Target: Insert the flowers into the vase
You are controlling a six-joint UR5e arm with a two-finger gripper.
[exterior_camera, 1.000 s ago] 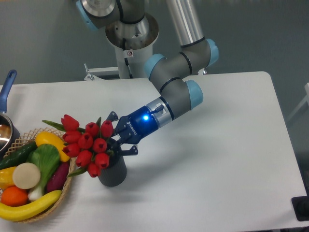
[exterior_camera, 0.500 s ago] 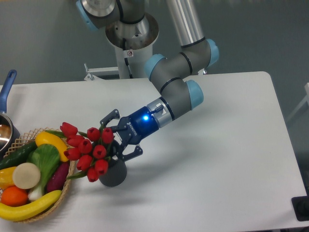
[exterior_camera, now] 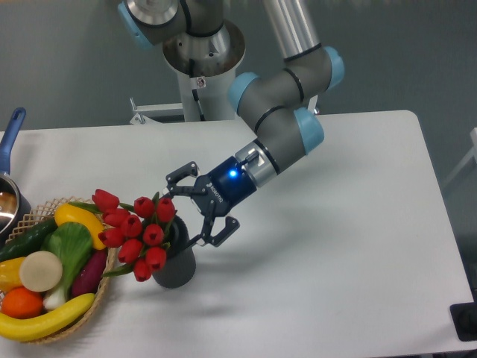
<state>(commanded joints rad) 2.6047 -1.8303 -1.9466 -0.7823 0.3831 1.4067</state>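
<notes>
The flowers (exterior_camera: 136,231), a bunch of red tulip buds with green leaves, sit with their stems in the vase (exterior_camera: 177,267) and lean out to the left over the basket rim. The vase is a short dark grey cylinder standing upright on the white table. My gripper (exterior_camera: 200,206) hangs just to the right of the bunch and above the vase, its two dark fingers spread wide, open and holding nothing. It is apart from the flowers.
A woven wicker basket (exterior_camera: 98,301) of toy fruit and vegetables stands at the left front, touching the leaning buds. A pot with a blue handle (exterior_camera: 10,142) is at the far left edge. The robot base (exterior_camera: 201,67) rises behind the table.
The gripper has let go of the flowers, opened wide and drawn back slightly to the right. The bunch still sits in the vase and leans left.
</notes>
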